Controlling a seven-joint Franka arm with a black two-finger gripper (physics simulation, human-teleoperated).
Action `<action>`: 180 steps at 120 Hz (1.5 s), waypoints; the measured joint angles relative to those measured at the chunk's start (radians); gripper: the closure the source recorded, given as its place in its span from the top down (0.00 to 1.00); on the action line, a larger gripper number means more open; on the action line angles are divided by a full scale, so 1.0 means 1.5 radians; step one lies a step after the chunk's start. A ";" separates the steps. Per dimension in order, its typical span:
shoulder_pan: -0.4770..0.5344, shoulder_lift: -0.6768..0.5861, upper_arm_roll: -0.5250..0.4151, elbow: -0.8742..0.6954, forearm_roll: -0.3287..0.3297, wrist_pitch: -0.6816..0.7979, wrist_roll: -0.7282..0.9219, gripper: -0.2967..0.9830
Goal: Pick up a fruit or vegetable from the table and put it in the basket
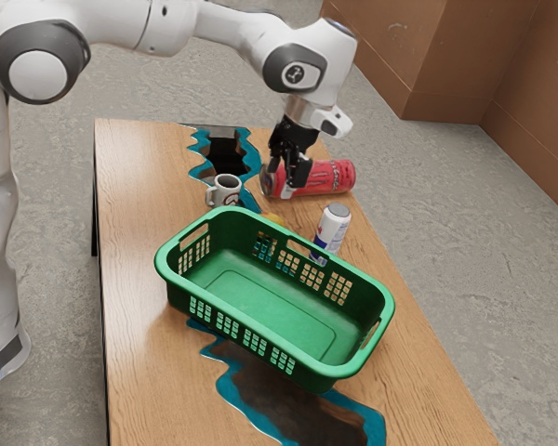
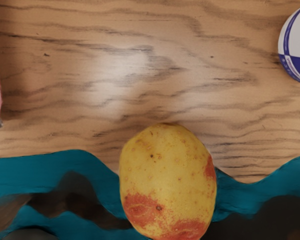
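Tool and potato, both outside the green basket.

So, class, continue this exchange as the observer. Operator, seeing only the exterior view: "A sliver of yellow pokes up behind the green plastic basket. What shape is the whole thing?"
Observer: Oval, and it looks like a yellow potato or mango.

Operator: What lies beneath it?

Observer: It overlaps the wavy teal band on the table, with one end over bare wood.

Operator: Is its skin plain yellow?

Observer: No, it has reddish patches.
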 joint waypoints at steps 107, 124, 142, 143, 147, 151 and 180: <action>-0.007 0.006 -0.013 -0.144 0.000 0.152 -0.001 0.77; -0.012 0.007 -0.014 -0.162 0.000 0.170 -0.001 0.77; -0.012 0.007 -0.014 -0.167 0.000 0.181 -0.002 0.77; -0.011 0.007 -0.014 -0.167 0.000 0.182 -0.002 0.76; -0.011 0.007 -0.014 -0.169 0.000 0.183 -0.002 0.74; -0.010 0.007 -0.014 -0.170 -0.001 0.185 -0.003 0.70; -0.009 0.006 -0.014 -0.184 0.001 0.194 -0.017 0.51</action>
